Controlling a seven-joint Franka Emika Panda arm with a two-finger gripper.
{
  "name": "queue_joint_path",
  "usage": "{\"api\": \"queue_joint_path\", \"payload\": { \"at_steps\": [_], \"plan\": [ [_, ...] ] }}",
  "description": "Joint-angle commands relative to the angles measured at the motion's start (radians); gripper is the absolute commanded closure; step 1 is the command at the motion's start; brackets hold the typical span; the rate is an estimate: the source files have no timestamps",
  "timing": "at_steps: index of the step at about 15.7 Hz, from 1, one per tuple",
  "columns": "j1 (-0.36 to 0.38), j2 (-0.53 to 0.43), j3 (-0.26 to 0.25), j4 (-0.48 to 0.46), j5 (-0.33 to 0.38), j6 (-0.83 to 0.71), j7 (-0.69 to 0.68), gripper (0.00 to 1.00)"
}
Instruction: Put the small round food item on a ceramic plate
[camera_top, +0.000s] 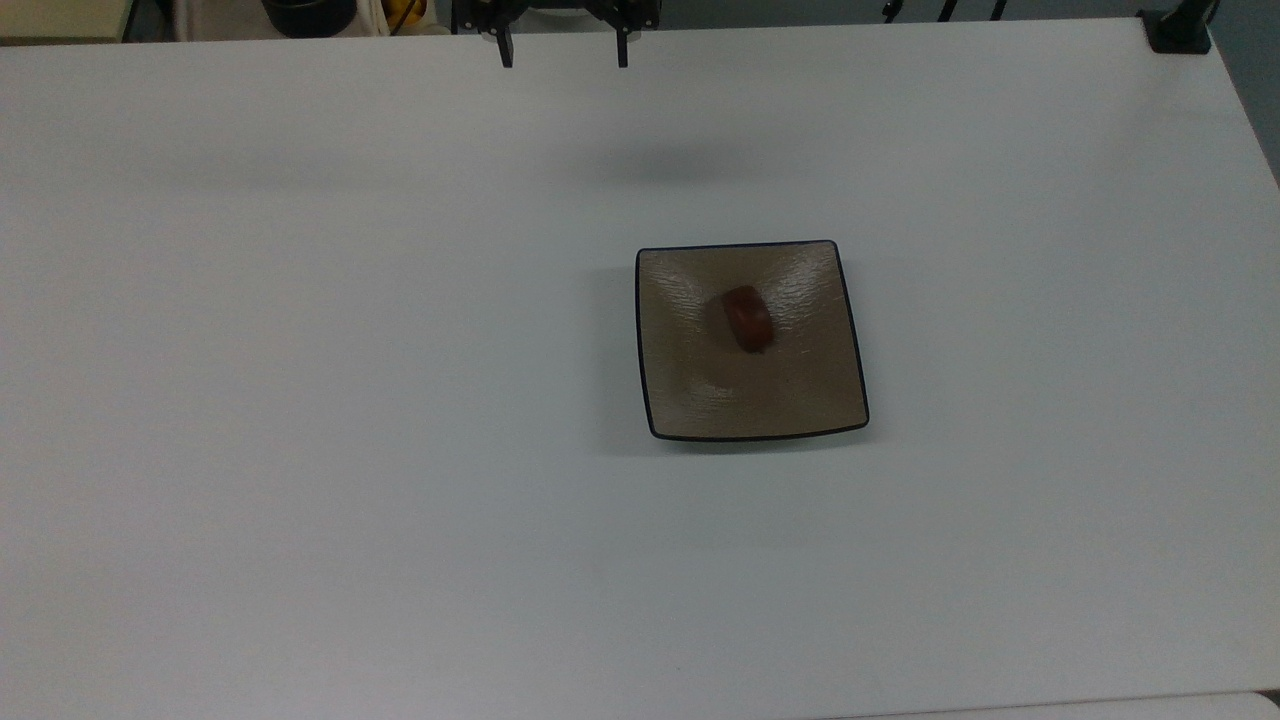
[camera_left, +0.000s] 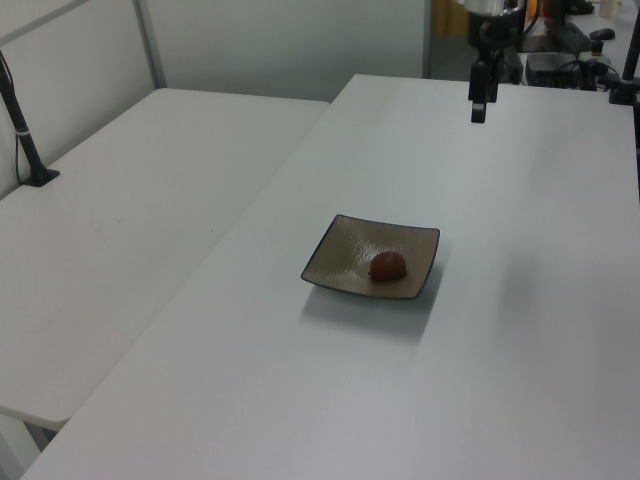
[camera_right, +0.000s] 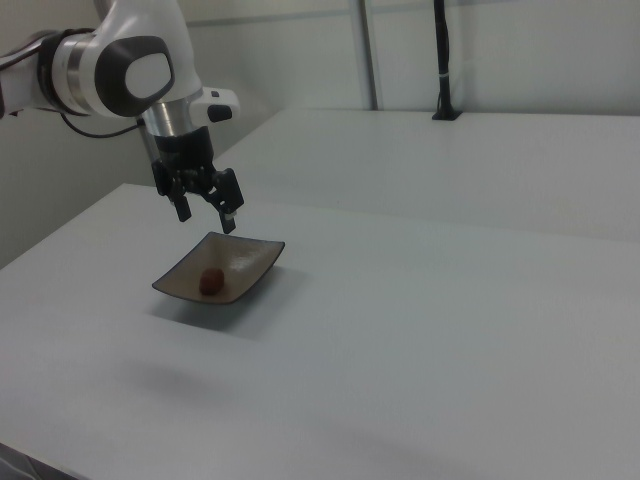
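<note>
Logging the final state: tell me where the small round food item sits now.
The small round food item lies on the ceramic plate, slightly above its centre in the top view, with the open gripper raised far off.

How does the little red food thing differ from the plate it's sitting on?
Size: the small round food item covers only a small patch near the middle of the ceramic plate, which is far wider.
Shape: the food item is a rounded oval lump; the plate is square with rounded corners and shallow.
Colour: the food item is dark reddish-brown; the plate is olive-brown with a thin dark rim.
Both look glossy.
</note>
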Motion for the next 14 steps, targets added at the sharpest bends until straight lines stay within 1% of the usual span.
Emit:
{"api": "queue_joint_path", "payload": {
  "at_steps": [1,6,8,10,14],
  "plan": [
    [-0.022,-0.02,-0.007,-0.025,0.052,0.004,-0.021,0.0],
    [-0.021,-0.015,-0.006,-0.023,0.051,0.01,-0.015,0.0],
    [-0.021,-0.015,-0.003,-0.023,0.04,0.004,-0.022,0.0],
    [-0.014,-0.015,0.005,-0.025,0.002,0.002,-0.015,0.0],
    [-0.016,-0.017,0.005,-0.025,-0.003,0.002,-0.013,0.0]
  ]
}}
